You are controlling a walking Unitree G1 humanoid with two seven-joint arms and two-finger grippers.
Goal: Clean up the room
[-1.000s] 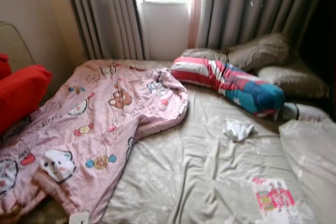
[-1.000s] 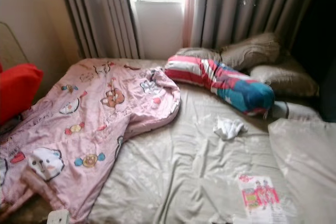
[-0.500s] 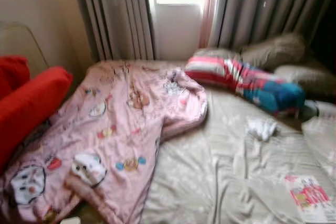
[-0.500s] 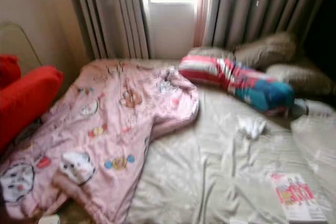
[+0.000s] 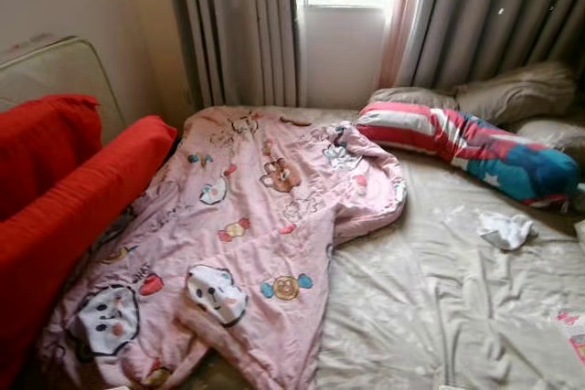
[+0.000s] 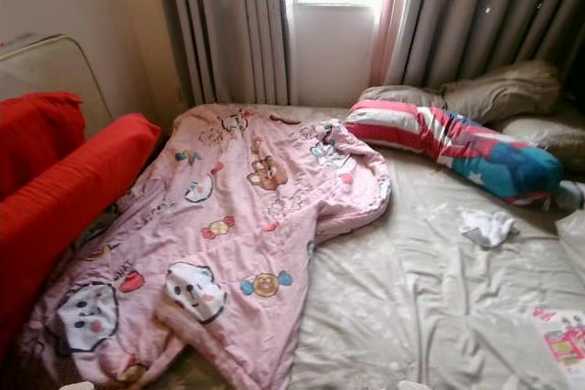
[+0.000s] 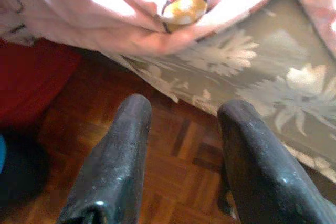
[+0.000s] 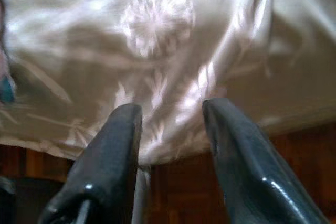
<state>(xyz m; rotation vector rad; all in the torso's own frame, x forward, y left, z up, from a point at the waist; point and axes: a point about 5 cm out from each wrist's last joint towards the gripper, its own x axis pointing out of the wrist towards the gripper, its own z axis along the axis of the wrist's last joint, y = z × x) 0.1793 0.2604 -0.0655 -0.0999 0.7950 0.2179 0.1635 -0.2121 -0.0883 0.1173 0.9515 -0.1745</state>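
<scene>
A pink cartoon quilt (image 5: 256, 226) sprawls across the bed (image 5: 439, 299), a white sock (image 5: 505, 229) beside it. Left pincer (image 7: 181, 124) and right pincer (image 8: 170, 124) both hang released by the bed's edge.

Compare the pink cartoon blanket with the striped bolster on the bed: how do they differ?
The pink cartoon blanket lies spread flat and rumpled, hanging over the near edge; the striped bolster is a plump roll lying near the pillows. The blanket is pale pink with animal prints; the bolster has bold red, white and blue bands. Both rest on the grey floral sheet.

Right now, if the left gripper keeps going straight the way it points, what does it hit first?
Probably the hanging edge of the grey bed sheet, with the pink blanket just above. The left gripper is open over wooden floor; depth is unclear.
</scene>
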